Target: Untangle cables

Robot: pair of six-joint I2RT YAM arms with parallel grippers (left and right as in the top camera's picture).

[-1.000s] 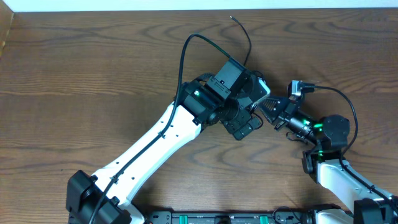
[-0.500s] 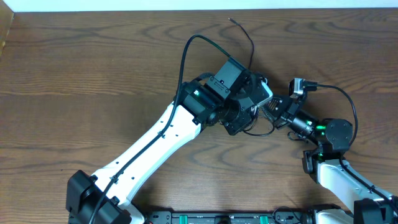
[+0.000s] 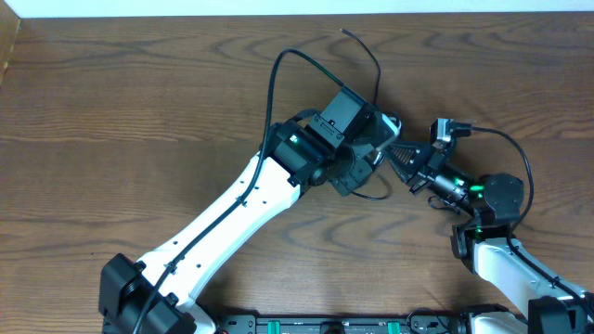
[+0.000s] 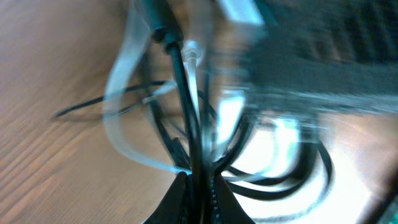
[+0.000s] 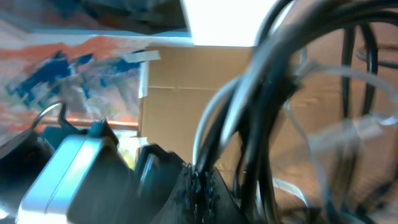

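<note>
Brown wood table (image 3: 139,93). Cables (image 4: 181,87) bunched right of centre, between both grippers. Left gripper (image 4: 194,185) clamped on black and white strands. Right gripper (image 5: 200,182) pinched on the same bundle. Wrist views blurred.

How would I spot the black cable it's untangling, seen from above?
On the wooden table, find the white left arm reaching to the middle. Beyond its black head, the black cable curls toward the far edge and ends loose. It is thinner than the arm's own wire, which loops back into it.
</note>
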